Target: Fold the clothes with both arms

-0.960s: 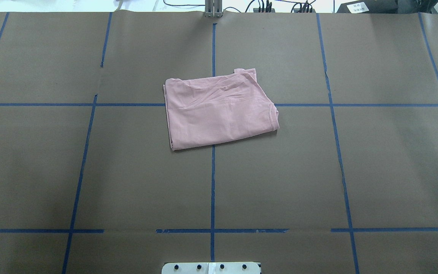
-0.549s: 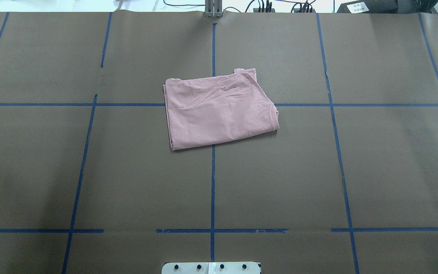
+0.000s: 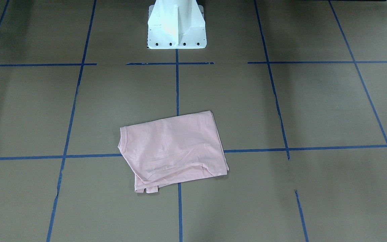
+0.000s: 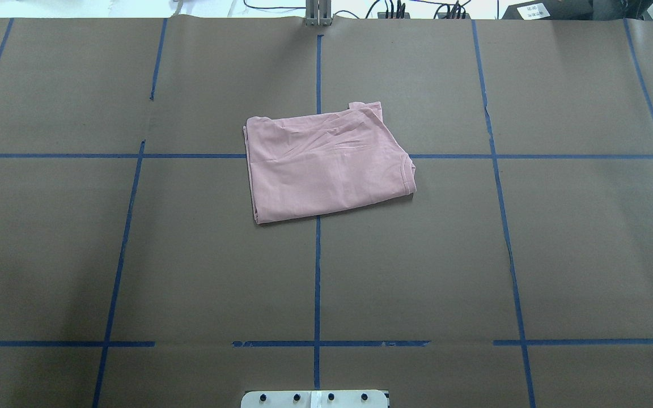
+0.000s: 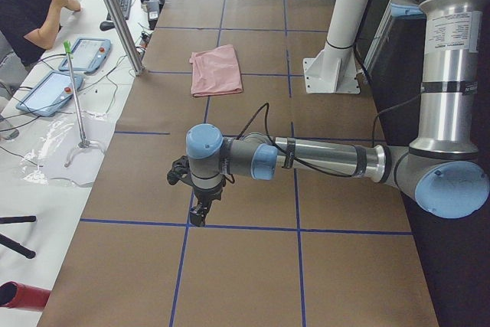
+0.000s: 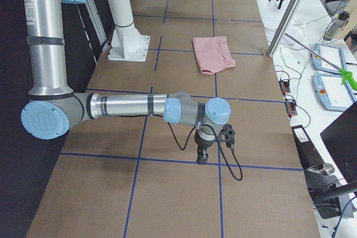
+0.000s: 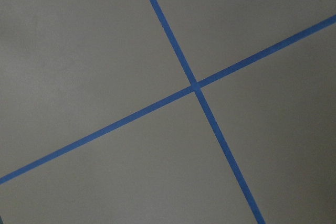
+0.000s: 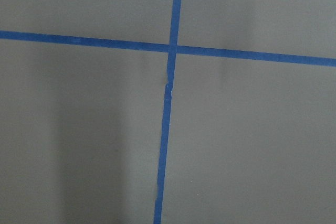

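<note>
— Position of pale pink folded cotton T-shirt (image 4: 326, 164)?
— Lying flat mid-table on brown paper with blue tape grid (image 4: 134, 255), nothing gripping it.
— Black two-finger left gripper (image 5: 197, 216), black two-finger right gripper (image 6: 201, 159)?
— Hanging low near opposite table ends, well apart from the shirt. Spread or pressed together: cannot tell.
— Risk?
— Judged slight. Possible slipping apart of loose layers on any regrip, owing to the uneven far hem.

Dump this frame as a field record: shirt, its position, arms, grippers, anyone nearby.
garment: pale pink short-sleeved T-shirt, folded into a rough rectangle, no print showing
position: flat on the brown paper-covered table, over crossing blue tape lines, apart from both arms
left arm: grey-and-silver, stretched low over the table
left gripper: black, pointing down near a tape crossing; open or shut cannot be told
right arm: same pose at the other table end
right gripper: pointing down; state cannot be told
bystander: seated person beside the table
</note>
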You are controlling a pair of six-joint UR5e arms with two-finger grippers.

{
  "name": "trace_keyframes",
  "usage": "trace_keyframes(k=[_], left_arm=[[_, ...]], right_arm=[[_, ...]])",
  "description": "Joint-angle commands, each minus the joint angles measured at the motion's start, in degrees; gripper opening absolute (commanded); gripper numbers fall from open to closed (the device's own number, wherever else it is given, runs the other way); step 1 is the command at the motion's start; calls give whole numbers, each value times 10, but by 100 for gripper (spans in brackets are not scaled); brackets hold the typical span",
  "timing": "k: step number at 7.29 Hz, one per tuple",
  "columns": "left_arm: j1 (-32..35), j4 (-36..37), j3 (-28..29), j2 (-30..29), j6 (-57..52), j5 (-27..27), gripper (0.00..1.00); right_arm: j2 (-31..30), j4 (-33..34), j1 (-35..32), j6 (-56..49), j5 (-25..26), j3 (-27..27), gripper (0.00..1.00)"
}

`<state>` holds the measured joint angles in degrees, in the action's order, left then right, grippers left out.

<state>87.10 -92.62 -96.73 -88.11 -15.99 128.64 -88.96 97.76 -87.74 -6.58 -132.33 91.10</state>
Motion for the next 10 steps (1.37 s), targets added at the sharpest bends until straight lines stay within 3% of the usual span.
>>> trace_keyframes(k=[1,6,8,10], left_arm=[[1,1,0,-4,3,6,100],[2,-1,-2,-5,4,7,100],[2,0,-2,-6,16,8,100],[3,-1,-2,-6,158,29,100]], right_arm=[[-2,-35,-1,2,0,-22,100],[-4,-28,-8,58,-6,42,100],[-7,-33,-8,87,-28,42,100],[-8,-33,-8,88,-28,41,100]])
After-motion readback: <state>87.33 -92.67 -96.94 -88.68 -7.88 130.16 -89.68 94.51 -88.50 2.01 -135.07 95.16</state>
